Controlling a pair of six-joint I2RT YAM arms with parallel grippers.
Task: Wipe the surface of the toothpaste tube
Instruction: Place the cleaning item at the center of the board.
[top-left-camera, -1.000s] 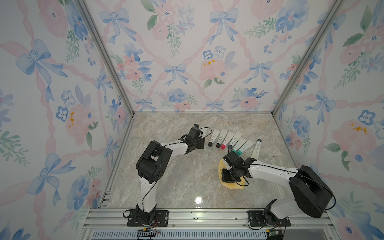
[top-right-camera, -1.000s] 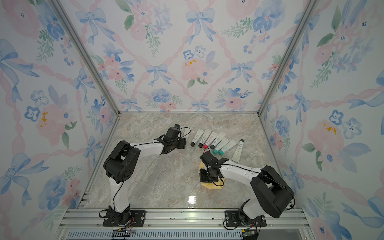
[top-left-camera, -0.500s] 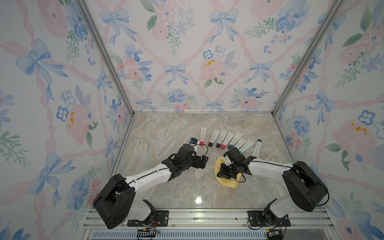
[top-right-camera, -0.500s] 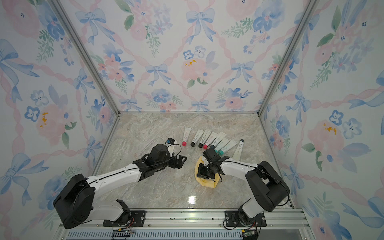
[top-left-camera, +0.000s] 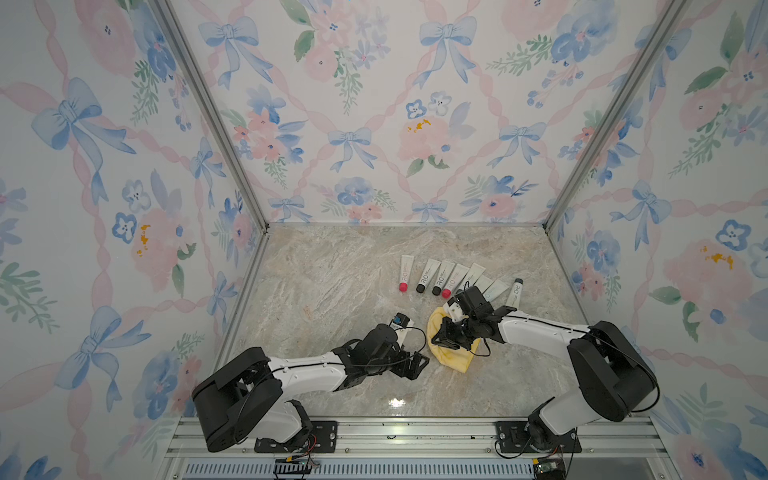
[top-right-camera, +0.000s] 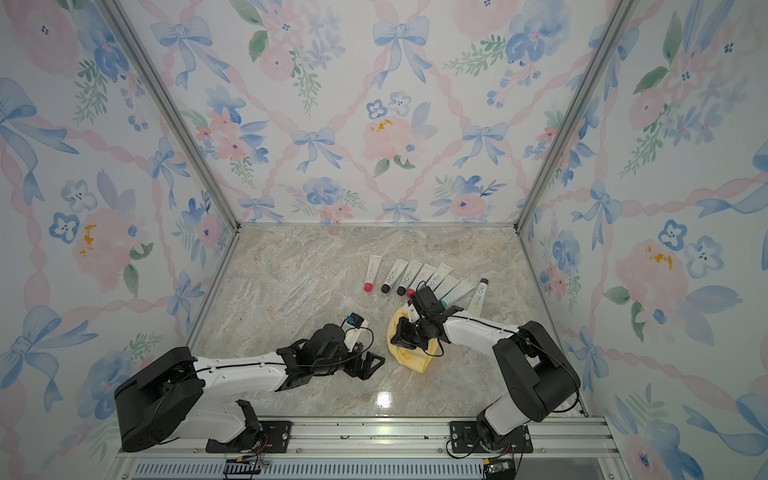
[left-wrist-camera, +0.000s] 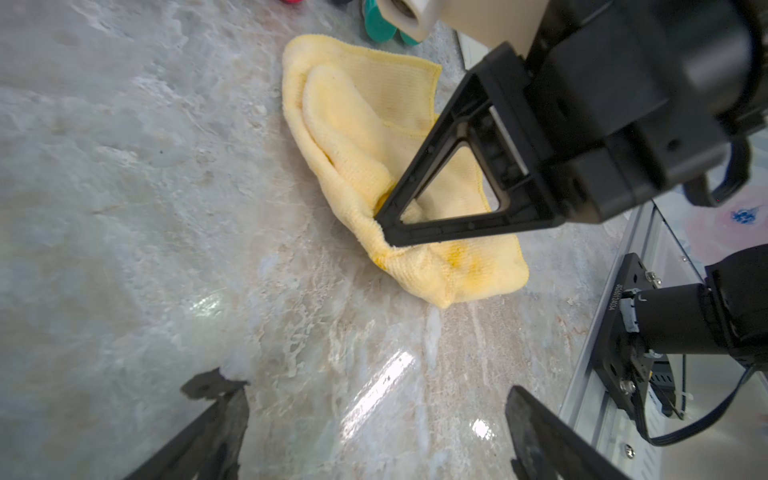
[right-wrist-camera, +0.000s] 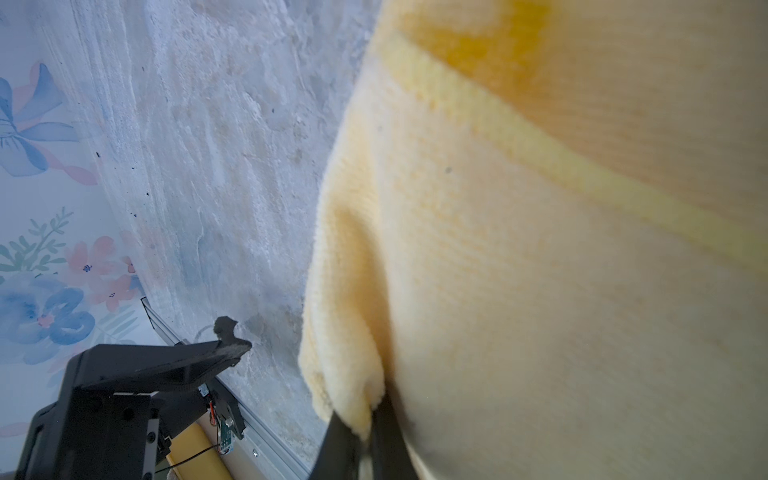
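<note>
Pinches a fold of the crumpled yellow terry cloth (top-left-camera: 455, 357) in the tightly closed right gripper (top-left-camera: 440, 337), right of the middle of the worktop (top-left-camera: 332, 270). Holds nothing in the left gripper (top-left-camera: 415, 365), spread wide, just beside the cloth toward the front edge. Leaves the row of white toothpaste tubes with coloured caps (top-left-camera: 440, 278) lying toward the far right corner, ungripped. Risks, probably: losing so thin a pinch on lifting; clipping the nearest caps with the right wrist close above; shoving an unsteadied tube instead of wiping it. Shows the pinch closely only in the wrist views, the whole row only in both top views.
</note>
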